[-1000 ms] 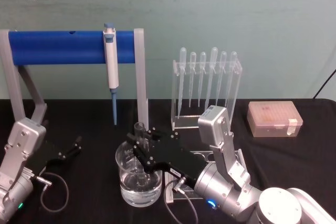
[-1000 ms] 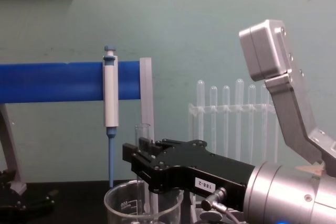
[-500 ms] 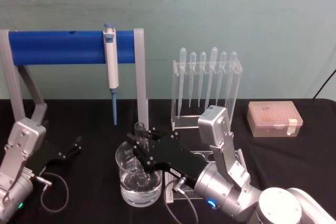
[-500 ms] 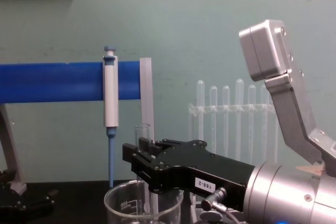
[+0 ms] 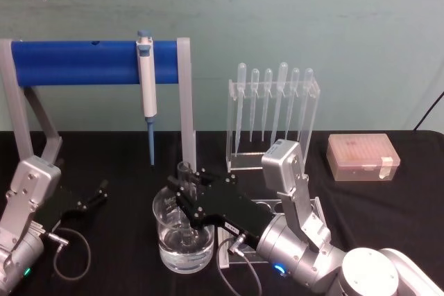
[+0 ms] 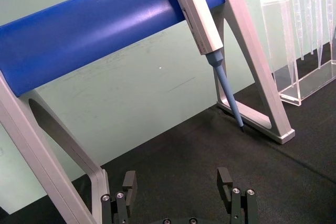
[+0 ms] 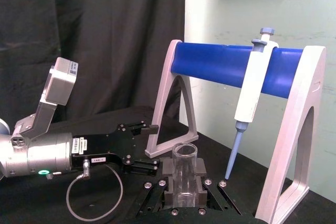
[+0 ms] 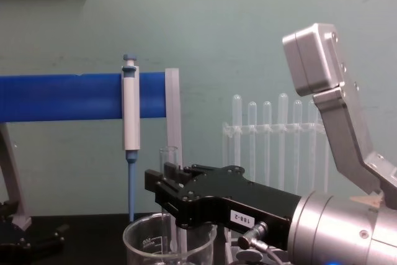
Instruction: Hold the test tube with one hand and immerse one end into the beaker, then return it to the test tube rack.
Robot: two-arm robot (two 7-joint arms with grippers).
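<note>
- Your right black angular gripper (image 5: 184,193) is clamped on the clear glass test tube (image 5: 184,171), which stands upright with its lower end inside the wide clear glass beaker (image 5: 162,221).
- The beaker stands at 7 o'clock from the clear acrylic pipette rack (image 5: 246,161).
- Your left gripper (image 6: 176,182), jaws wide apart, rests at the beaker's 9 o'clock.

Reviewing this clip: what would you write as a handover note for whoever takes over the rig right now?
Right gripper: shut on the test tube, which it holds upright with its lower end down inside the beaker. The beaker holds clear liquid.
Left gripper: open, idle, low on the robot's left.
Done: tube picked up and, it seems, dipped.
Left: lift the tube out and return it to the rack. The rack stands to the right of the beaker.
</note>
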